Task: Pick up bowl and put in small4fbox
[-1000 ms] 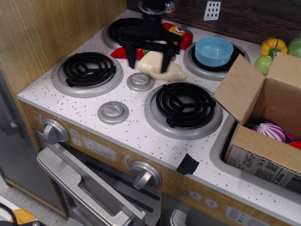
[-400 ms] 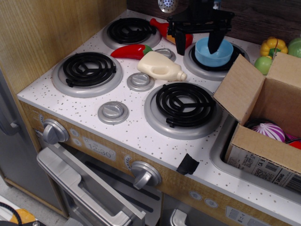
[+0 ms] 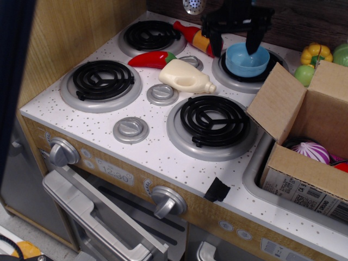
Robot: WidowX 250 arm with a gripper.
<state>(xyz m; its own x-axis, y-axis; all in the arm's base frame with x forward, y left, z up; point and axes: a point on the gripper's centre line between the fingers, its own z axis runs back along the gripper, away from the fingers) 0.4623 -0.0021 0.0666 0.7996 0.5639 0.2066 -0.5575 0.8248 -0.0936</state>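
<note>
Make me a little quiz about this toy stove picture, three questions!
1. True or false: the blue bowl is already inside the cardboard box.
2. What lies between the two left burners and the right ones: A) a cream bottle, B) a spoon, C) a cup?
3. Fill in: the gripper is open, with one finger outside the bowl's rim and the other ____ the bowl.

Key: 1 false, it sits on the back right burner. 2 A. 3 inside.
</note>
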